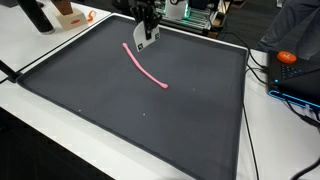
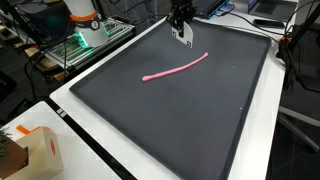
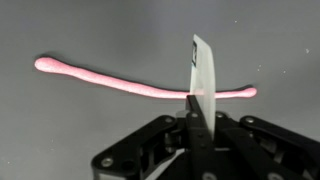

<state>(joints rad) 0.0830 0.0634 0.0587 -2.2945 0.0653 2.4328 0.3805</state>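
In an exterior view, my gripper (image 1: 148, 30) hangs over the far part of the dark mat (image 1: 120, 115), its jaws pinched tight on a white strip (image 1: 146, 42). I hold the strip by its upper end so the free end points down, probably so that end can reach the mat before my fingers do. The pink strand (image 1: 145, 68) lies flat on the mat in a loose curve, its far end just beside the strip.

In the other exterior view, my gripper (image 2: 182, 22) comes straight down, with the white strip (image 2: 186, 38) hanging below it. The pink strand (image 2: 178, 68) runs across the dark mat (image 2: 200, 125) near its far edge. Its far end is close to the strip, and they look apart from here.

In the wrist view, my gripper (image 3: 200, 105) clamps the white strip (image 3: 203, 65) edge-on between the fingers. The strip stands in front of the pink strand (image 3: 120, 82) close to the strand's thin end, and the bulbous end lies well off to the side. I cannot tell whether the strip touches the strand or the mat.
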